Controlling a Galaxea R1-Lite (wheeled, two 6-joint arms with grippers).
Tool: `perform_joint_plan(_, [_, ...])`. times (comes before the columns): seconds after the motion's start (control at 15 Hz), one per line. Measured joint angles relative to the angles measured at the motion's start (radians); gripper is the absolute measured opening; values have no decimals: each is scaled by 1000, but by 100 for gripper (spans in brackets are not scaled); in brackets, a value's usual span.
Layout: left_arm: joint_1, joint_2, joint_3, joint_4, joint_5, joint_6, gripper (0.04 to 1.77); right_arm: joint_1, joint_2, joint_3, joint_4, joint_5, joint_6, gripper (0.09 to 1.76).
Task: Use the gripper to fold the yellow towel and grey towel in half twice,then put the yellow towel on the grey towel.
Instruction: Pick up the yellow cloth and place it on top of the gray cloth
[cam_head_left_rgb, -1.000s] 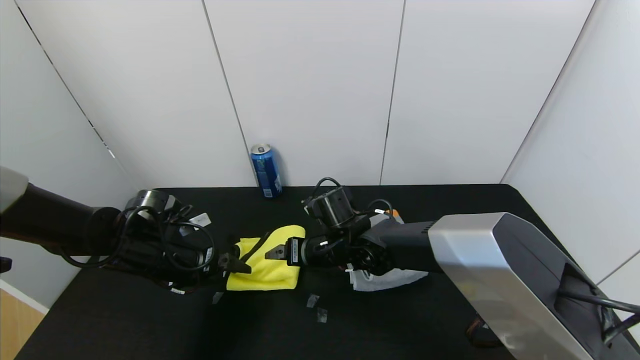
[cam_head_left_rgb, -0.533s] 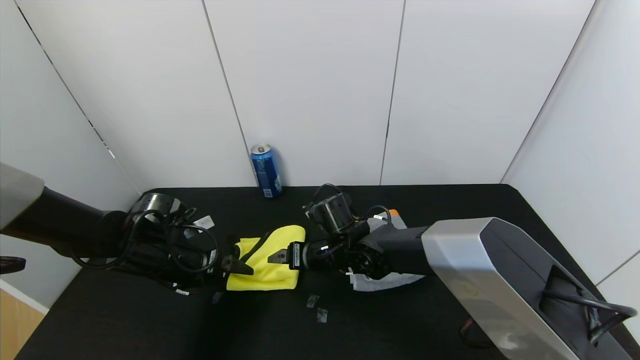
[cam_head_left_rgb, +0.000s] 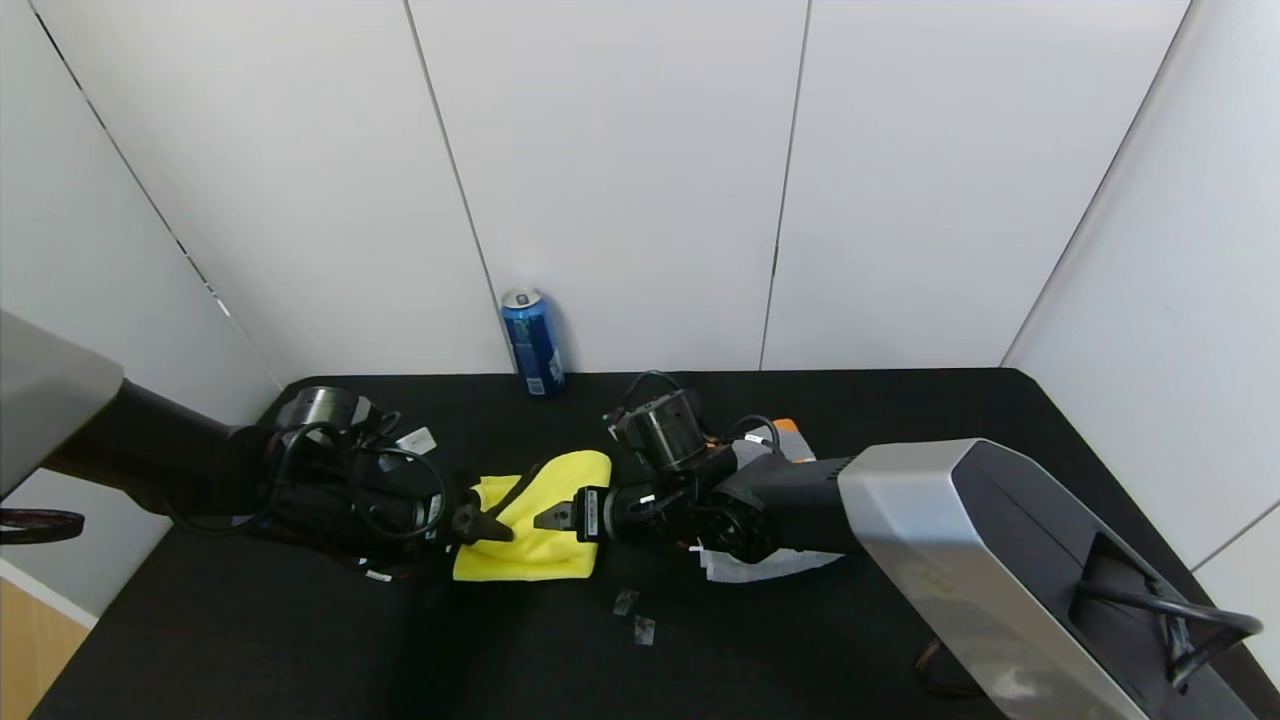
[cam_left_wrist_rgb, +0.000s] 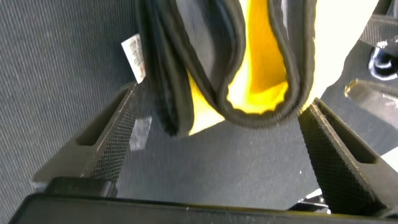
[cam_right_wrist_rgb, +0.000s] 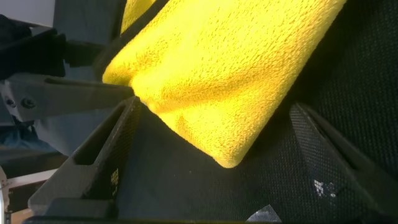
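Note:
The yellow towel lies folded on the black table, left of centre, with a dark hem and a small white tag. My left gripper is open at the towel's left edge, and the hem's folded corner sits between its fingers. My right gripper is open at the towel's right side, over a yellow corner that lies between its fingers untouched. The grey towel is mostly hidden under my right arm. Only a pale corner and an orange patch show.
A blue can stands at the back wall. Two small bits of tape lie on the table in front of the yellow towel. White wall panels close in the back and both sides.
My left arm has crept right, bringing its gripper closer onto the towel's left edge. The right arm has sunk slightly. Both grippers stay open; the towel has not moved.

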Motion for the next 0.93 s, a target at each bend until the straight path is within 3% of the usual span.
perform_joint_plan(0.33, [-1, 20, -14, -8, -1, 1, 172, 0, 2, 0, 0, -1, -1, 171])
perform_joint_plan(0.6, [0, 26, -14, -10, -1, 1, 111, 0, 4, 0, -1, -1, -2, 171])
perform_joint_plan(0.8, [0, 31, -13, -20, -1, 1, 79, 1, 5, -1, -13, 1, -2, 171])
perform_joint_plan(0.87, [0, 32, -13, -21, -1, 1, 52, 1, 6, -1, -17, 1, -1, 171])
perform_joint_plan(0.93, [0, 32, -12, -21, -1, 1, 13, 1, 7, -1, -21, 1, -3, 171])
